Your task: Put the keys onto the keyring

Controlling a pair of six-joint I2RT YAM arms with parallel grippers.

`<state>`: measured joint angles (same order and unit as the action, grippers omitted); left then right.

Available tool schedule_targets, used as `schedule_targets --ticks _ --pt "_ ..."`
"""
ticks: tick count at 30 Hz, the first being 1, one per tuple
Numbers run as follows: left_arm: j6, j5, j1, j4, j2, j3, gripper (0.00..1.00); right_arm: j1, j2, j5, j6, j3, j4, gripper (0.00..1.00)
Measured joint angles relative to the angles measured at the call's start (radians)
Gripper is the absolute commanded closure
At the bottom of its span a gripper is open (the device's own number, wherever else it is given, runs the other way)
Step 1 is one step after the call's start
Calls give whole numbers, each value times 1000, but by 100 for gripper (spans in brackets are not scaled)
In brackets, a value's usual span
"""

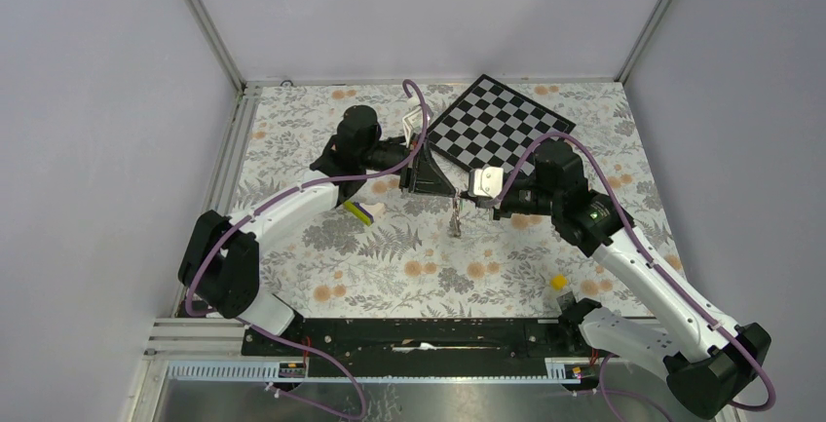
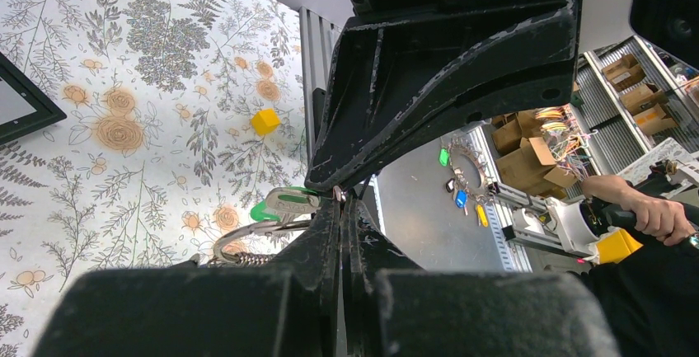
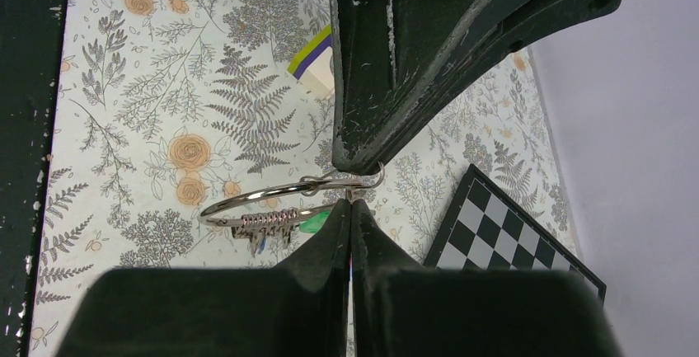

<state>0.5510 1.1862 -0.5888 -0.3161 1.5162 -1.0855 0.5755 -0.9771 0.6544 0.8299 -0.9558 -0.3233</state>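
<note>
Nearest us, a small yellow cube (image 1: 559, 283) sits on the flowery table (image 1: 390, 266). Mid-table, the left gripper squeezes the thin silver wire keyring (image 3: 264, 196). Only the left wrist view shows the right gripper pinching the green-headed metal key (image 2: 284, 203). From above we see just a tiny dangle. Farthest lies the black-and-white checkered board (image 1: 497, 125).

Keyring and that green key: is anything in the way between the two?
Nothing visible does. The right gripper pinches the green key right beside the keyring, which the left gripper holds.
</note>
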Motion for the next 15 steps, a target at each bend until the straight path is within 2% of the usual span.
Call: schedule_targets --ticks 15 --pt "0 0 -1 -1 6 0 100 0 0 2 -3 0 0 100"
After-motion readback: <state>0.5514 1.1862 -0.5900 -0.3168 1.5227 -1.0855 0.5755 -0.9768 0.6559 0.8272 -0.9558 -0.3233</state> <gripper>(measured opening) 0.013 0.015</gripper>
